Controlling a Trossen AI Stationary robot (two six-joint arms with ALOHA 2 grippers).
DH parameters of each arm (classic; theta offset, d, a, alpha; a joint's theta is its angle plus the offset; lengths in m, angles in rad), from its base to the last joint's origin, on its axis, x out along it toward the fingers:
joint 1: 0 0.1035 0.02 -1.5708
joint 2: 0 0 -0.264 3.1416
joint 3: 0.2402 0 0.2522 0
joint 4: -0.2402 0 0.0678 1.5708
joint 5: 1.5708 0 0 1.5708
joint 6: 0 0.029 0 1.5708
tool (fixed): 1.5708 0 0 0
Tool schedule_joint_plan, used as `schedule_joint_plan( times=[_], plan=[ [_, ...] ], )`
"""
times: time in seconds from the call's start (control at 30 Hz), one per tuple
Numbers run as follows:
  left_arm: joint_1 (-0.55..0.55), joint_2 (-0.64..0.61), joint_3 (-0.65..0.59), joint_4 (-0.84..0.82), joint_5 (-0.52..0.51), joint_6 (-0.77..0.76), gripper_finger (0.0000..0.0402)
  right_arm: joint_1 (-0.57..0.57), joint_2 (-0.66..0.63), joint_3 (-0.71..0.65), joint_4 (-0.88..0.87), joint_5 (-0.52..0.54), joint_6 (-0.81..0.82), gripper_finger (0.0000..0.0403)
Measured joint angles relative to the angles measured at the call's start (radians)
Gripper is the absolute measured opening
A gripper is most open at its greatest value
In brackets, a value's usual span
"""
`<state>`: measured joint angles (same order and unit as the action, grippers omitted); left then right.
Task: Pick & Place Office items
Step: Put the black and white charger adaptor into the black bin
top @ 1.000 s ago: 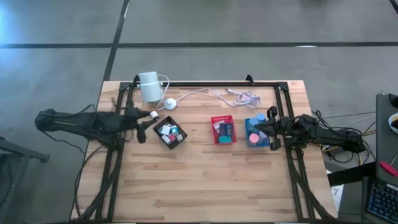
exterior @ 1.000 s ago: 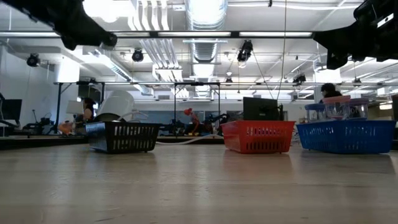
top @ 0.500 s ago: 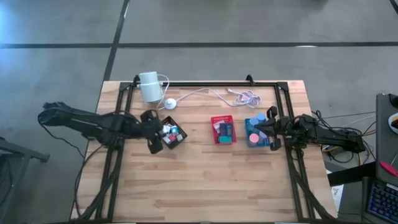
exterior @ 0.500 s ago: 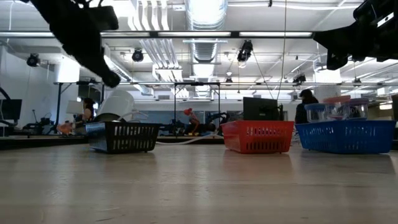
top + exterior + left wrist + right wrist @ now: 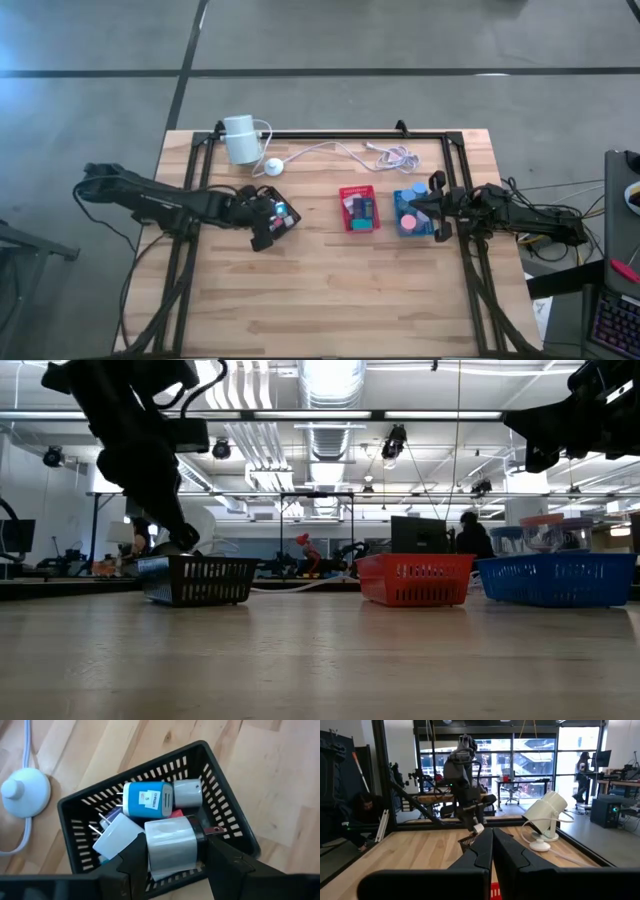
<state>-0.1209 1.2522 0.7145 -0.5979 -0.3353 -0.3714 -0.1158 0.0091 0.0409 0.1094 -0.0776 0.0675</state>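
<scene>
My left gripper (image 5: 263,222) reaches over the black basket (image 5: 278,214) with a white charger block (image 5: 170,847) between its fingers. The low view shows its fingertips (image 5: 180,543) at the basket's rim (image 5: 198,565). Inside the basket lie a blue-and-white charger (image 5: 147,800), a white plug with prongs (image 5: 114,837), a grey-white piece (image 5: 187,792) and a purple piece. The red basket (image 5: 360,209) and the blue basket (image 5: 410,214) also hold pieces. My right gripper (image 5: 492,842) is shut and empty, level, beside the blue basket at the table's right. My left gripper pinches the white charger block by two opposite sides (image 5: 150,852) between its two fingers. The fingers come slanting down from the table's left. The block's metal prong end (image 5: 212,830) points sideways, toward the gripper's right finger. It sits over the basket's inside; whether it rests on the pieces below, I cannot tell.
A white cylinder (image 5: 240,139) stands at the far left with a round white puck (image 5: 25,795) and a cable (image 5: 340,152) running toward a coil (image 5: 397,156). A black frame (image 5: 330,135) runs around the table's far and side edges. People show beyond the table.
My left gripper has swung from the table's left side toward the right and down, and its fingers have tipped from nearly level to slanting downward. It now stands over the black basket, at the rim's height.
</scene>
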Motion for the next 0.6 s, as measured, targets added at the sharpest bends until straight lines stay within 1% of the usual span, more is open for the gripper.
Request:
schedule_joint_plan(
  times=[0.23, 0.3, 0.47, 0.6],
  plan=[
    [0.011, 0.051, 0.000, 0.008, 0.000, 0.001, 0.0162, 0.000, 0.000, 0.000, 0.000, 0.000, 0.004, 0.0008],
    [0.011, 0.062, 0.000, 0.013, 0.000, 0.011, 0.0178, 0.000, 0.000, 0.000, -0.001, 0.000, 0.004, 0.0008],
    [0.011, 0.063, -0.001, 0.027, 0.003, 0.048, 0.0233, 0.000, 0.000, 0.000, -0.001, 0.000, 0.004, 0.0008],
    [0.011, 0.042, -0.001, 0.044, 0.003, 0.064, 0.0263, 0.000, 0.001, -0.001, -0.001, 0.000, 0.004, 0.0008]
  ],
)
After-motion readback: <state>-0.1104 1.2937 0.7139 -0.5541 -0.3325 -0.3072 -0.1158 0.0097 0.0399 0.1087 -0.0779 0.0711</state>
